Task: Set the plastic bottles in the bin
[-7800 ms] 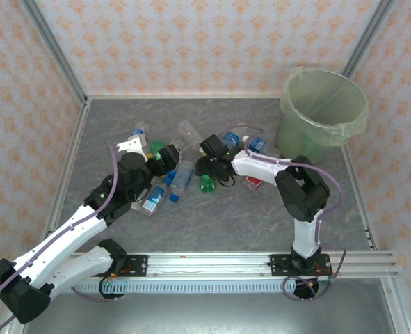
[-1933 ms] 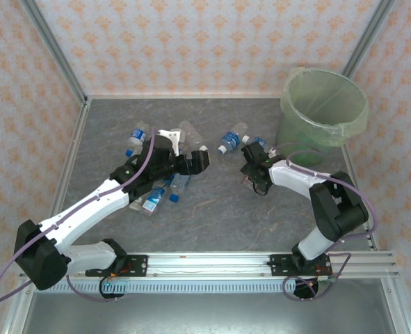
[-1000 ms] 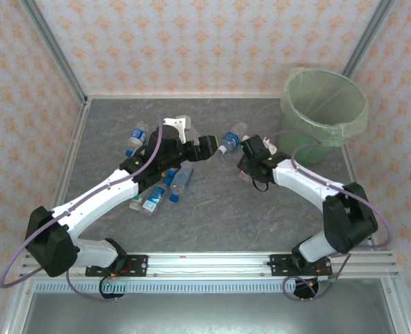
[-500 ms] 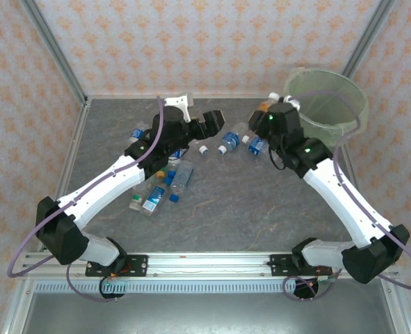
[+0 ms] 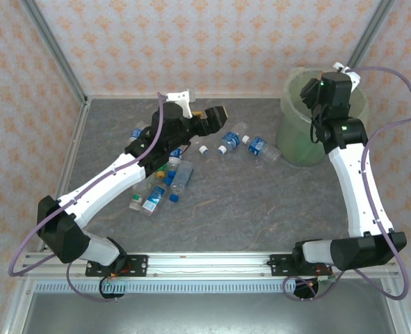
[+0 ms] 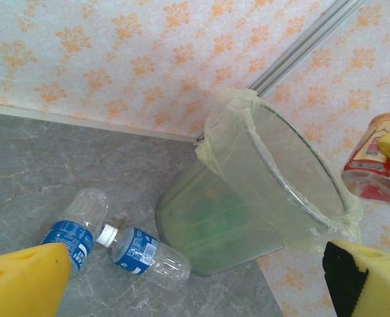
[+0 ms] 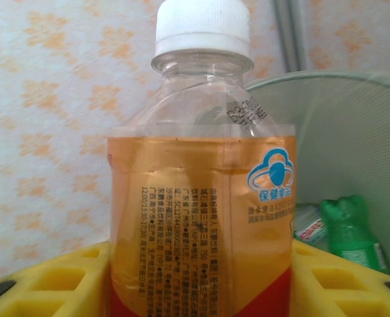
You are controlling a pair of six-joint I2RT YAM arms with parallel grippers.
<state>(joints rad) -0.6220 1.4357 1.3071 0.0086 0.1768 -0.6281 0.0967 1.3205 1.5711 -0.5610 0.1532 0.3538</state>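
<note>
Right jaws are pinching the orange bottle (image 7: 201, 198) up at the bin (image 5: 295, 139) rim, upper right; left jaws are hanging spread above loose bottles (image 5: 257, 147), lower tabletop (image 5: 261, 209) lying open.

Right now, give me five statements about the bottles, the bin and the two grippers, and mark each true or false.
1. The right gripper holds an orange-labelled bottle with a white cap. True.
2. The left gripper is shut on a bottle. False: it is open and holds nothing.
3. The bin has a green bottle inside. True.
4. The bin lies tipped on its side. False: it stands upright.
5. No bottle lies outside the bin. False: several lie on the table, two blue-labelled bottles close to the bin.
</note>
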